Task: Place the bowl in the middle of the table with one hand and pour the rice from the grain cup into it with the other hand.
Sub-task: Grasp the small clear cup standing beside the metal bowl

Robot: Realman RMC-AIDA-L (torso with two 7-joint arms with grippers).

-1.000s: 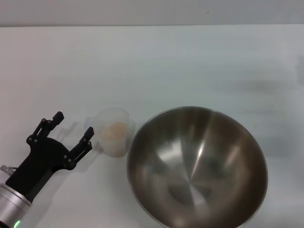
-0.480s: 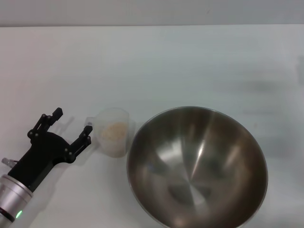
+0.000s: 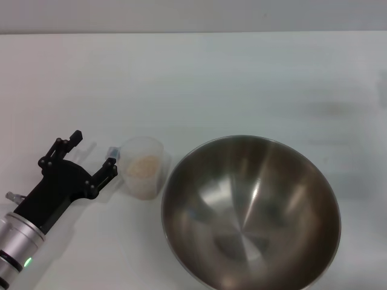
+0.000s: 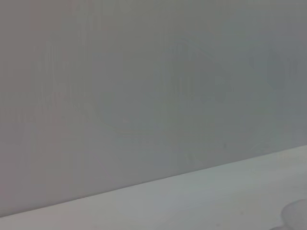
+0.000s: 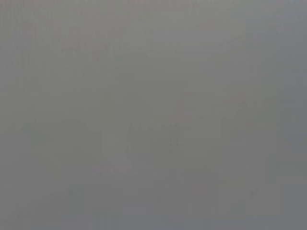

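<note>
A wide stainless-steel bowl (image 3: 251, 211) rests on the white table (image 3: 211, 78) at the front, right of centre. Just left of it, close to its rim, stands the clear grain cup (image 3: 144, 167) holding pale rice (image 3: 144, 167). My left gripper (image 3: 94, 152) is open at the front left, just left of the cup, one fingertip beside the cup's small handle (image 3: 114, 152). Nothing is held between its fingers. The right gripper shows in no view. A sliver of the cup (image 4: 296, 214) appears at the corner of the left wrist view.
The table's far edge (image 3: 193, 32) meets a grey wall. The left wrist view shows the wall and a strip of table (image 4: 192, 201). Only flat grey fills the right wrist view.
My left gripper has moved forward and slightly right toward the cup, its nearer fingertip now beside the handle. Cup and bowl have not moved.
</note>
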